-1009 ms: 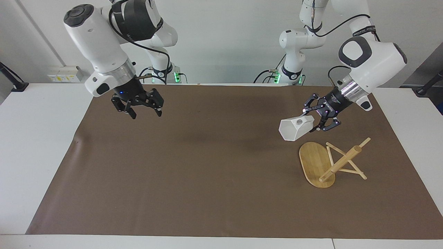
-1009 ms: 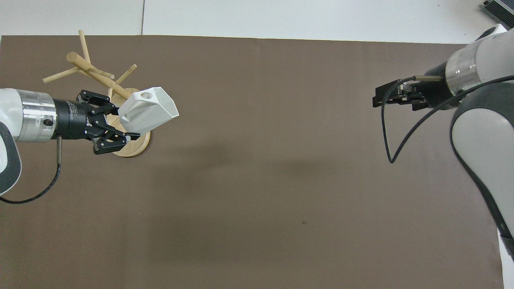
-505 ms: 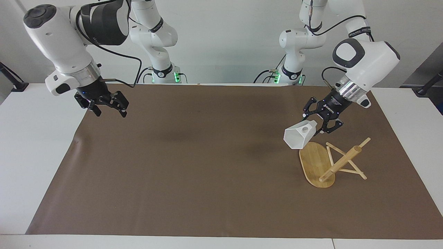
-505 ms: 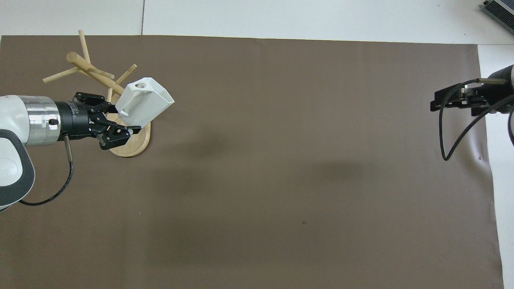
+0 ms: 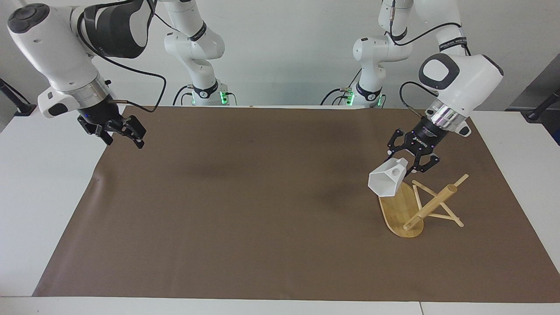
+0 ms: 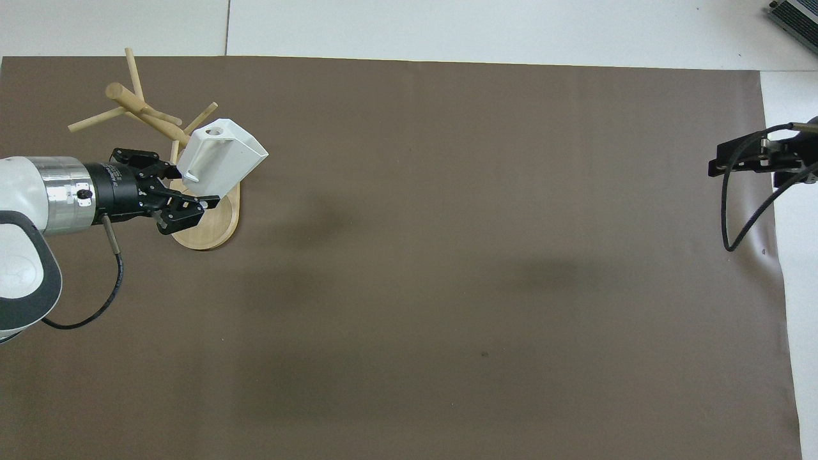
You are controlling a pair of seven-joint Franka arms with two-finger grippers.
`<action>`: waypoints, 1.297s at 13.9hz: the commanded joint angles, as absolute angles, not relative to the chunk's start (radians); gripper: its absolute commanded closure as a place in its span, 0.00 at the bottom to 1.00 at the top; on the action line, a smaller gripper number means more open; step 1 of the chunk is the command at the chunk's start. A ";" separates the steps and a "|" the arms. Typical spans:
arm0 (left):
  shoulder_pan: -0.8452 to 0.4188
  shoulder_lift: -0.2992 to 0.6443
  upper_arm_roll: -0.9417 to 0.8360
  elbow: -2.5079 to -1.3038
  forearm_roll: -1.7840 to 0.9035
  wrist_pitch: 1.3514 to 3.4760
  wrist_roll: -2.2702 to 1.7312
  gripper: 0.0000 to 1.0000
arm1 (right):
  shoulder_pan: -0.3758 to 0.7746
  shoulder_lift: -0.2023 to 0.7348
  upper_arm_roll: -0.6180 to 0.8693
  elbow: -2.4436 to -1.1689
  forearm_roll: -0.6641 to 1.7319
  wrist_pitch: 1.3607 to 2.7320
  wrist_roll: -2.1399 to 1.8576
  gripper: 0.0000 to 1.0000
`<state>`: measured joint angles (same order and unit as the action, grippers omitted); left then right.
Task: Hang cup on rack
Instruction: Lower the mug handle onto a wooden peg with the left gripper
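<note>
Left end effector clenched on the cup, gripping it at the handle end; the cup is held in the air, tilted with its rim pointing down and toward the middle of the tabletop, over the base of the rack. The rack stands on the brown mat toward the left arm's end, pegs bare. Right end effector hangs released, holding nothing, over the mat's edge at the right arm's end; that arm is still drawing back outward.

Matt white cup, pale wooden rack, matt brown mat
</note>
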<state>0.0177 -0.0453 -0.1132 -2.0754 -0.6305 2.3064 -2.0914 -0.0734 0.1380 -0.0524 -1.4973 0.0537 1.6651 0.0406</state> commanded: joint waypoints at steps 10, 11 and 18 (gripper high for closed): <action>0.008 -0.032 -0.110 -2.102 -0.609 2.401 -2.172 1.00 | -0.072 0.115 -0.060 -1.519 0.037 1.690 -0.051 0.00; 0.012 -0.028 -0.110 -2.102 -0.609 2.405 -2.174 1.00 | -0.072 0.114 -0.060 -1.519 0.037 1.692 -0.049 0.00; 0.029 -0.015 -0.109 -2.102 -0.611 2.436 -2.212 1.00 | -0.069 0.107 -0.060 -1.519 0.037 1.683 -0.049 0.00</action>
<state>0.0197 -0.0075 -0.1079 -2.0887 -0.6305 2.4130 -2.1736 -0.0722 0.1293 -0.0568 -1.4973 0.0537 1.6723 -0.0281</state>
